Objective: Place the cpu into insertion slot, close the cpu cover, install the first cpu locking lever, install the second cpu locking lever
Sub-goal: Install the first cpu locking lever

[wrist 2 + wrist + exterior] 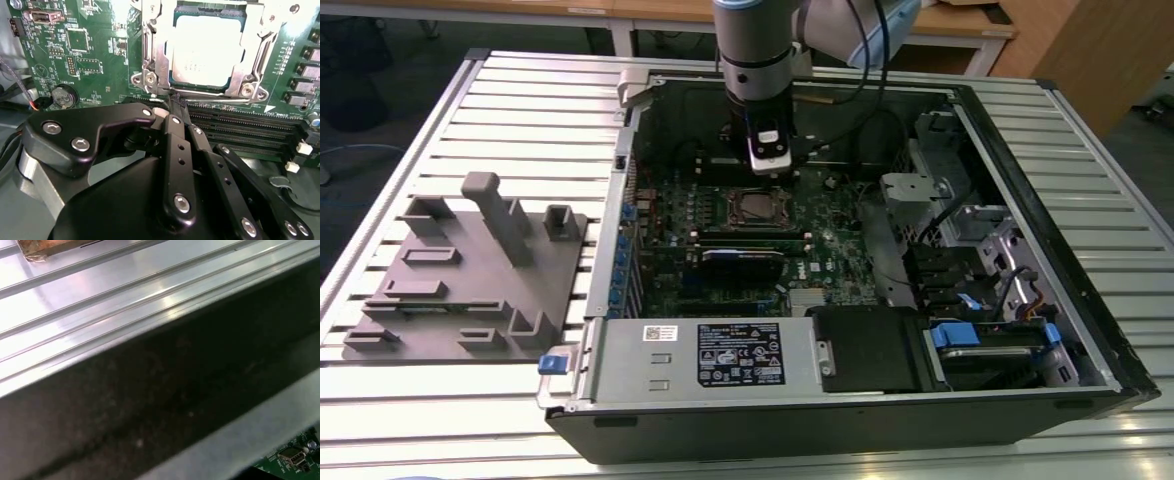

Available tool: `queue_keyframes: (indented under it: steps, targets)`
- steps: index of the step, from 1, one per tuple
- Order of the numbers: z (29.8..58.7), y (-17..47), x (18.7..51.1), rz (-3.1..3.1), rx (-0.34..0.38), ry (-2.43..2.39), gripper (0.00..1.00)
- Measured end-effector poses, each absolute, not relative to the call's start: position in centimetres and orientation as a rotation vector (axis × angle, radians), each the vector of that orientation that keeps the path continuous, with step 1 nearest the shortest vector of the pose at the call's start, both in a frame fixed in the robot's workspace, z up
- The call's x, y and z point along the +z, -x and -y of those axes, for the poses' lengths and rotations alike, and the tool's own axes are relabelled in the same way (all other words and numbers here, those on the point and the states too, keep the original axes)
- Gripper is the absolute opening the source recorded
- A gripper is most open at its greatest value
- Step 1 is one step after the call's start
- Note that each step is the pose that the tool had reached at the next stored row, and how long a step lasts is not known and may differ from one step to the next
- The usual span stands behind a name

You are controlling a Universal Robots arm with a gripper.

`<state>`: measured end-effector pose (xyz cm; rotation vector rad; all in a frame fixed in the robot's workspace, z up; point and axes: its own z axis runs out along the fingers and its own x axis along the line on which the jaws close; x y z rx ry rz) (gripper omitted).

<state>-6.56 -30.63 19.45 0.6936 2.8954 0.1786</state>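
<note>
**The cpu** [207,50], pale metal top upward, lies flat in the insertion slot [758,207] near the middle of the green motherboard [90,50]. Seated level, its top fills the cut-out of the cpu cover [156,55], whose metal frame lies down around the chip's edges rather than standing up on its hinge. Judged from how the parts lie, the placing and the cover step look done. Whether either locking lever is latched cannot be told.

**The gripper** [177,102] is just beside the socket, at the frame edge that faces the long black memory slots [240,125]. Its fingers [172,130] are pressed together with the tips low against that edge, a posture suited to pushing or hooking a thin part rather than carrying one. Whether a lever wire is nipped between the tips cannot be told.

**Surroundings.** In the exterior view the arm [754,50] hangs vertical into the open computer case [854,430]. The case lies on its side on the slatted table [520,110], so the board faces up and can be reached from above. A grey parts fixture [467,270] rests on the table at the exterior view's left, right beside the case
</note>
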Motion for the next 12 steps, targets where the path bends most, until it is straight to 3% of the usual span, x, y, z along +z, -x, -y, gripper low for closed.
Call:
queue_keyframes:
  steps: [12]
  targets:
    - [30.63, 6.56, 19.78, -2.894, 0.162, -0.692, 0.11]
